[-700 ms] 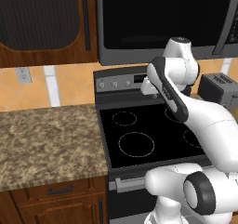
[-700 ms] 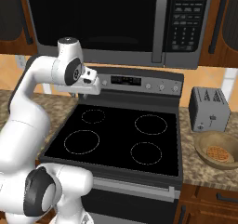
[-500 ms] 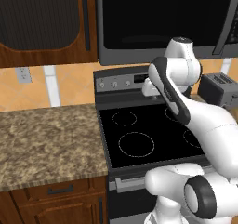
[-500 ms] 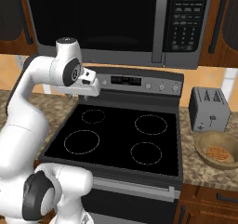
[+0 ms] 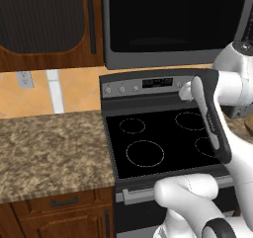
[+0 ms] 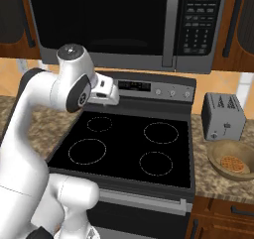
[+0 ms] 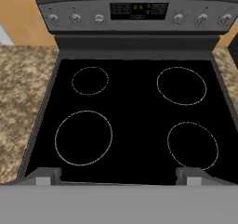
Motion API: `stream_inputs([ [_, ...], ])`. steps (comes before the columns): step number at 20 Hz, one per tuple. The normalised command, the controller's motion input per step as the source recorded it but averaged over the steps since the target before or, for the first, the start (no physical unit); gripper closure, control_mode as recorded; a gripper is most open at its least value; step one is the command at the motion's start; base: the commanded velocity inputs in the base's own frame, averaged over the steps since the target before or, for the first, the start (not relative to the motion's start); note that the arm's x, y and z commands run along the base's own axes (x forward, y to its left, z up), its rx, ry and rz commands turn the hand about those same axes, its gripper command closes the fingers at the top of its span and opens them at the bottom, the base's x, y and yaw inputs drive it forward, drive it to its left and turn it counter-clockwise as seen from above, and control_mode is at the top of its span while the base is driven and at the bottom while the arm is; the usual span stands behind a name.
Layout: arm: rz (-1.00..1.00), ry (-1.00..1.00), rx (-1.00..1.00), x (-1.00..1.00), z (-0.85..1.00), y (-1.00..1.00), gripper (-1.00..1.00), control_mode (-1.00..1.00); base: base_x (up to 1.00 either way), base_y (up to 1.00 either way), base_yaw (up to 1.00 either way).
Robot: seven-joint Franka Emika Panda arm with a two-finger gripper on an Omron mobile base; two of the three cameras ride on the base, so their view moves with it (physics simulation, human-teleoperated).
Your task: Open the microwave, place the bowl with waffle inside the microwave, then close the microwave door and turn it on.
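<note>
So the gripper [image 7: 119,175] is hanging over the front edge of the stove [image 6: 124,149], tilted forward and down towards the black glass top and the control panel behind it, and its two fingertips [image 7: 42,175] sit wide apart with nothing between them. Makes sense to me: nothing's been grabbed yet, and open jaws are what you'd want for hooking a door handle. The arm is folded up fairly high, roughly level with the stove's control panel, which reads like a parked pose rather than a reach for anything in particular.

Moving out to the right, the bowl with waffle [image 6: 232,159] sits on the speckled counter [image 6: 218,176] just in front of the little grey toaster [image 6: 222,115]. It's a tan bowl and the only thing in it is the one gridded orange-brown waffle, lying flat at the bottom. It's well apart from the gripper, so I'd guess it's been left there until the oven above is open.

Furthest back and up top is the microwave [image 6: 124,25], mounted over the stove. The microwave door [image 6: 99,17] looks fully shut, flush with the frame, with the long vertical handle [image 6: 171,25] next to the keypad [image 6: 198,27]. Can't see through the dark window, so no idea if there's anything inside. My read: step one, opening the door, hasn't started yet.
</note>
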Motion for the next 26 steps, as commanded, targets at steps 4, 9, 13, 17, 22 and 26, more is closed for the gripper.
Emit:
stream_inputs([
  [4,0.0,-0.06,0.01,-0.18,0.74,-0.74,-1.0,-1.0,0.0,0.0,0.0],
  [9,-0.05,-0.09,0.0,-0.14,0.7,-0.82,-1.0,-1.0,0.0,0.0,0.0],
  [13,-0.16,-0.09,0.0,-0.02,0.78,-0.57,-1.0,-1.0,0.0,0.0,0.0],
  [17,-0.11,-0.16,0.0,0.01,0.73,-0.33,-1.0,-1.0,0.0,0.0,0.0],
  [22,-0.09,-0.24,0.0,0.15,0.41,-0.17,-1.0,-1.0,0.0,0.0,0.0],
  [26,-0.04,-0.44,0.0,0.14,0.19,-0.19,-1.0,-1.0,0.0,0.0,0.0],
])
